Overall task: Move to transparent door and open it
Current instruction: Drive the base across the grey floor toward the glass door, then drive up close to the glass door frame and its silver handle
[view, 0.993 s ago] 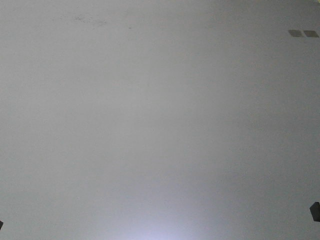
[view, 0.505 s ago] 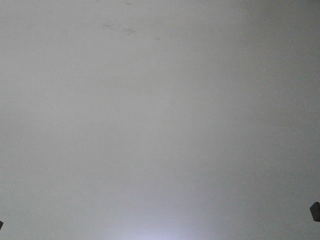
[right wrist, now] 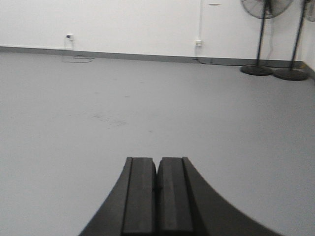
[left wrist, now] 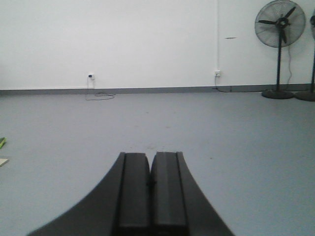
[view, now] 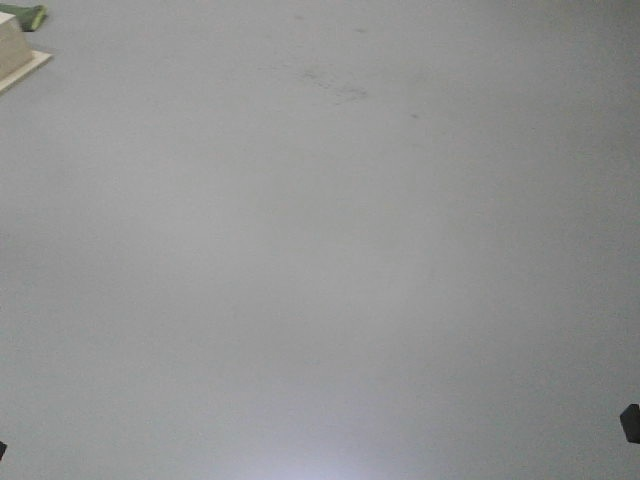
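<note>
The transparent door is out of view in every frame. My left gripper [left wrist: 149, 156] is shut, its two dark pads pressed together with nothing between them, pointing over bare grey floor toward a white wall. My right gripper [right wrist: 157, 160] is likewise shut and empty, held low above the floor. In the front view only a dark corner of each arm shows at the bottom edges, and the rest is grey floor [view: 320, 260] except for a beige object and a green item at top left.
A white wall [left wrist: 123, 39] with a grey skirting and wall sockets [left wrist: 90, 76] runs across ahead. Two pedestal fans [left wrist: 279, 29] [right wrist: 261, 14] stand at the right. A beige flat object with a green item [view: 20, 45] lies on the floor at far left.
In the front view the floor marks have slid right and down across the frames, and the beige object has come into view at top left. The dark patches at top right have left the view.
</note>
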You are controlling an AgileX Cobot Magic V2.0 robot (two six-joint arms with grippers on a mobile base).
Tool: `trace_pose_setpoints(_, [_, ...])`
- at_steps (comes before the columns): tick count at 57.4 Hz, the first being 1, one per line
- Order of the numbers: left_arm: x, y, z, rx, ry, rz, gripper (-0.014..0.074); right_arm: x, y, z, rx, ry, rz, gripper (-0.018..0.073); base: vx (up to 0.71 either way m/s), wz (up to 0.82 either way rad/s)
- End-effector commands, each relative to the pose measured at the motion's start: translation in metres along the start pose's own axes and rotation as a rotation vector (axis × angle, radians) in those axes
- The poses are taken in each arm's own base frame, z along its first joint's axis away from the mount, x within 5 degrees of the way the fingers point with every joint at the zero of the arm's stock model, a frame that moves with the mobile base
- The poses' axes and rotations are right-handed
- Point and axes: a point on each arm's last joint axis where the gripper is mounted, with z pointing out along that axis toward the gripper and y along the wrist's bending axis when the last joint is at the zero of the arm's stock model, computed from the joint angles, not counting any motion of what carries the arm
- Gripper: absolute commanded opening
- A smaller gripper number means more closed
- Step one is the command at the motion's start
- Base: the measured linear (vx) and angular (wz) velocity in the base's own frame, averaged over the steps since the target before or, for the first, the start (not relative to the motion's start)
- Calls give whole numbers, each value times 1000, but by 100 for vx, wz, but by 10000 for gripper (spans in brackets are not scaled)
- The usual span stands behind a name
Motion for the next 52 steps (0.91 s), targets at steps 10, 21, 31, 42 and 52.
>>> trace_pose_setpoints(10, [3,0,0,1,-56,-13,-6,-3,0,0,6,-78,-7,-8,52,44])
trace_pose_setpoints(21, [3,0,0,1,-56,-13,-6,-3,0,0,6,-78,-7,-8,54,48])
trace_pose_setpoints(31, [3,0,0,1,-56,-13,-6,-3,0,0,6,-78,-7,-8,56,55])
trace_pose_setpoints(42, [3,0,0,1,-56,-13,-6,-3,0,0,6,-78,-7,-8,58,62])
trace_pose_setpoints(52, [3,0,0,1,-56,-13,-6,-3,0,0,6,-78,-7,-8,58,61])
